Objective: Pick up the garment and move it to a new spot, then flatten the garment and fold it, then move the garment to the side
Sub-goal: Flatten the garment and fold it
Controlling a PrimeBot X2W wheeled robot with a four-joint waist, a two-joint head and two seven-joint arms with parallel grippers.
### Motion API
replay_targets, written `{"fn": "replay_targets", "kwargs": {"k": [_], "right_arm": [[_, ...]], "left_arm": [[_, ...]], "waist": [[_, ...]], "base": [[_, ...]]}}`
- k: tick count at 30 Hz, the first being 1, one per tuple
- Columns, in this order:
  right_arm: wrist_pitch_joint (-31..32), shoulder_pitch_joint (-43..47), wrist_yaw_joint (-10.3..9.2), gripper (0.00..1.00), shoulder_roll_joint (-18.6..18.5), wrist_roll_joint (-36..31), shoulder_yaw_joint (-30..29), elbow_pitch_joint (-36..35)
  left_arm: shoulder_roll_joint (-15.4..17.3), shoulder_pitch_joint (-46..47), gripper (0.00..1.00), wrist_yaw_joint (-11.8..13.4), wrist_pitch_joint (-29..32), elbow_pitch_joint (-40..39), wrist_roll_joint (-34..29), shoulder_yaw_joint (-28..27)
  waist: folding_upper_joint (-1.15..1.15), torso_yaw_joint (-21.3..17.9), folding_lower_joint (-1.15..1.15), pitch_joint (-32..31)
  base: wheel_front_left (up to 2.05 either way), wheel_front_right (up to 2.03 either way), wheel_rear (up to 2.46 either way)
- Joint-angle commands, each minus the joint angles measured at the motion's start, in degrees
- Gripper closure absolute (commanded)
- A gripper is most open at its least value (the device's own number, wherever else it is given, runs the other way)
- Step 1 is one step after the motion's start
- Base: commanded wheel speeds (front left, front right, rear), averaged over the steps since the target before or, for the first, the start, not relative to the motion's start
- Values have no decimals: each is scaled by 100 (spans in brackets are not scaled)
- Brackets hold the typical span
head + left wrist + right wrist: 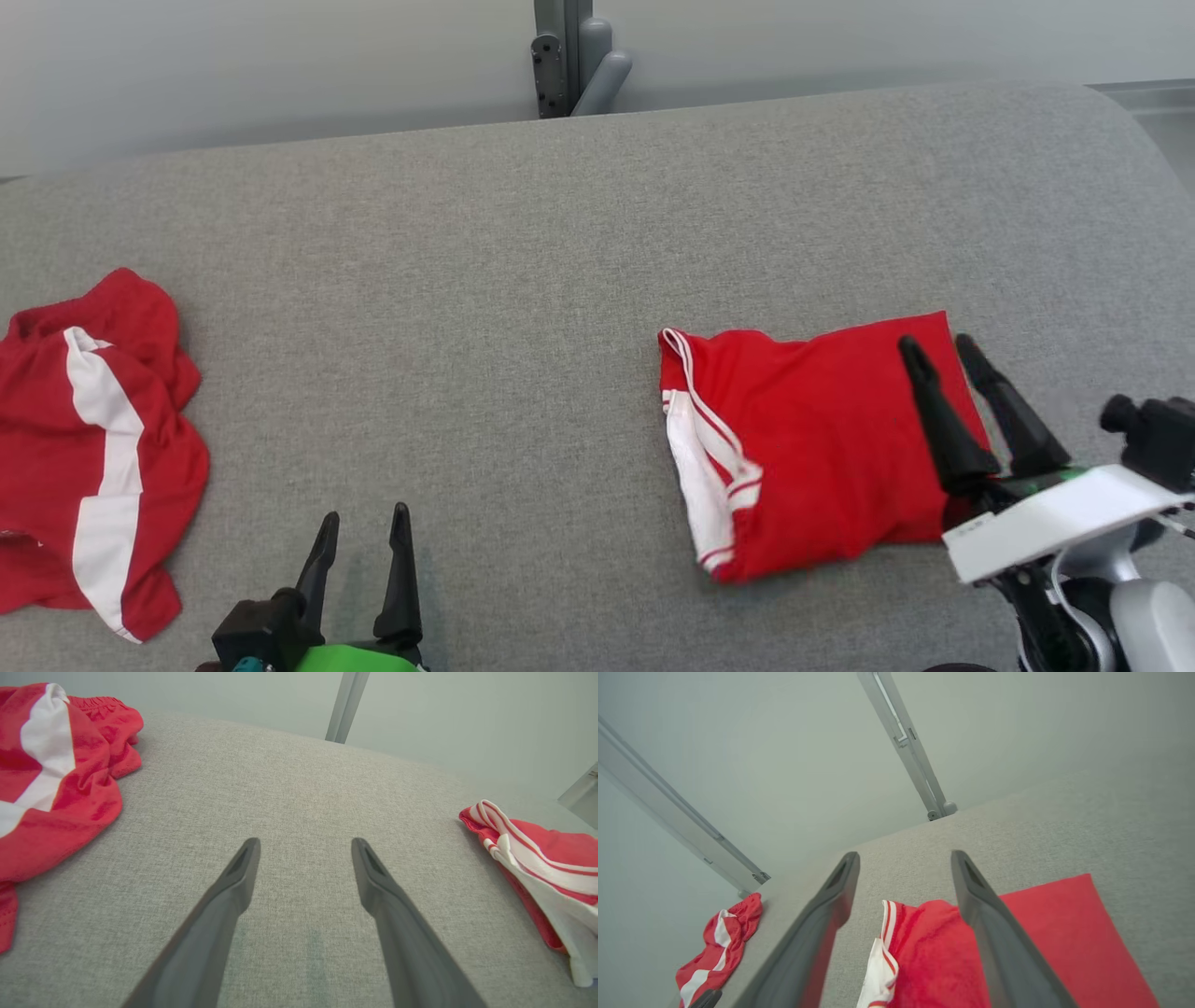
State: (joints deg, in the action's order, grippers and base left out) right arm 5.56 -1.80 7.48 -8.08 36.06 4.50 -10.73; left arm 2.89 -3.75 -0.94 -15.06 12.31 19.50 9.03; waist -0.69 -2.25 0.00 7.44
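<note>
Two red garments lie on the grey surface (523,280). The folded garment (822,448), a flat rectangle with white-striped trim at its left edge, sits at the right centre of the head view. A crumpled garment (56,448) with a white band lies well apart at the left edge.

Step in hand, as judged: flattening and folding the garment. The left edge with the white trim is still rumpled.

Next move: straighten the rumpled left edge without dragging a layer, or the fold will open.

Right gripper: jaws wide apart over the right part of the folded garment, clamping nothing. The tips are clear above the cloth.

Left gripper (365,513): jaws wide apart at the lower left, over bare surface, holding nothing.
</note>
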Motion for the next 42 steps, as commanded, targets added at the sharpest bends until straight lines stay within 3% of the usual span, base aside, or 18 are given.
{"fn": "replay_targets", "kwargs": {"k": [1, 7, 12, 20, 27, 42], "right_arm": [[-111, 128, 2, 0, -10, -59, -169, -90], [-978, 648, 2, 0, -305, -1048, -895, 128], [-1990, 1004, 2, 0, -323, -2028, -1210, 1111], [-2077, 1203, -2, 0, -190, -2943, -1485, 1442], [-2079, 1443, -2, 0, -110, -3305, -1448, 1475], [-2080, 1328, -2, 0, -187, -3155, -1219, 1305]], "left_arm": [[7, -83, 0, 24, -16, -32, 38, -24], [7, -106, 0, 48, -16, -52, 91, 62], [8, -158, 0, -14, -16, -151, -3, 73], [7, -345, 0, -44, -16, -177, -467, -257], [8, -568, 0, -193, -16, -282, -565, -517], [7, -395, 0, -247, -16, -247, -388, -620]], "waist": [[69, -40, 0, -23], [69, -83, 0, -99], [69, -53, 0, -219], [69, 41, 0, -494], [69, 228, 0, -779], [69, 517, 0, -788]], "base": [[0, 0, 0], [0, 0, 0], [0, 0, 0], [0, 0, 0], [0, 0, 0], [0, 0, 0]]}}
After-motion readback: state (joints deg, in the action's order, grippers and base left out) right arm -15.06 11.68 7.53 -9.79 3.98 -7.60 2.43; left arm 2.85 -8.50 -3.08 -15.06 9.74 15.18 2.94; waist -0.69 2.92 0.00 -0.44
